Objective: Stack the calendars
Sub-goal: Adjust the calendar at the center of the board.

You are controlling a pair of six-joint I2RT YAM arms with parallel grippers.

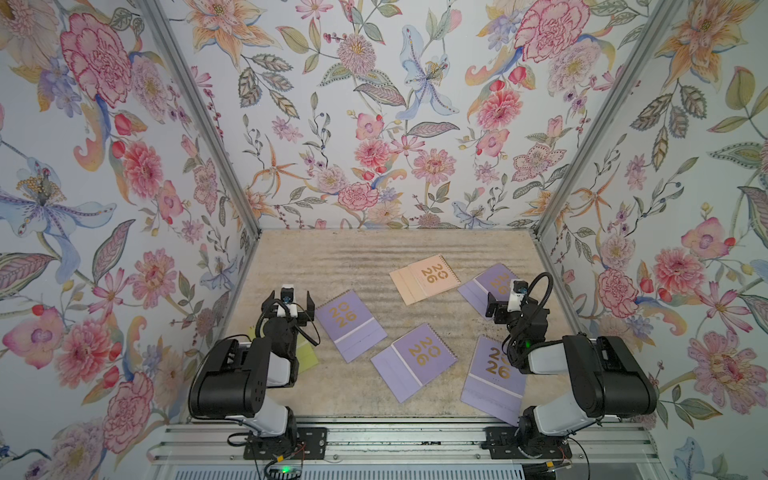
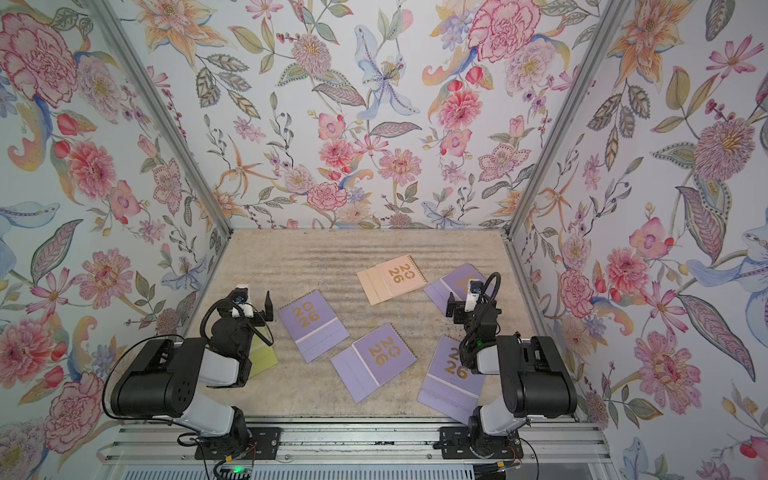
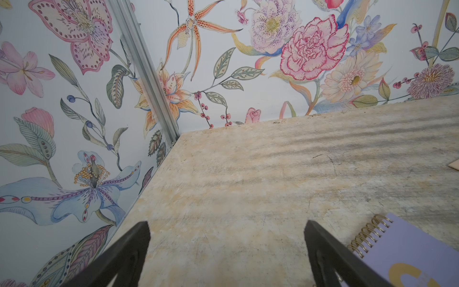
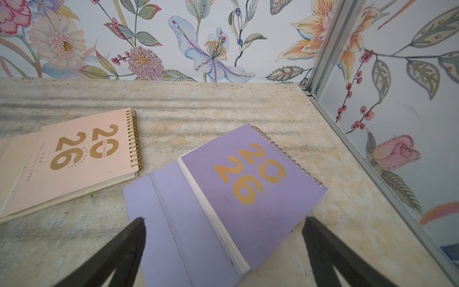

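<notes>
Several calendars with gold "2026" covers lie flat and apart on the table in both top views. The peach one (image 1: 424, 278) is at the back. Lavender ones lie left of centre (image 1: 351, 324), at the centre (image 1: 413, 361), at the front right (image 1: 492, 380) and at the back right (image 1: 484, 284). A yellow-green one (image 1: 306, 358) is mostly hidden under my left arm. My left gripper (image 1: 289, 305) hovers open over bare table (image 3: 223, 174), beside a lavender calendar (image 3: 409, 253). My right gripper (image 4: 223, 220) is open above the back-right lavender calendar (image 4: 248, 179), next to the peach one (image 4: 74, 159).
Floral walls enclose the table on the left, back and right, with metal corner posts (image 1: 195, 112) (image 1: 598, 120). A metal rail (image 1: 374, 440) carrying both arm bases runs along the front edge.
</notes>
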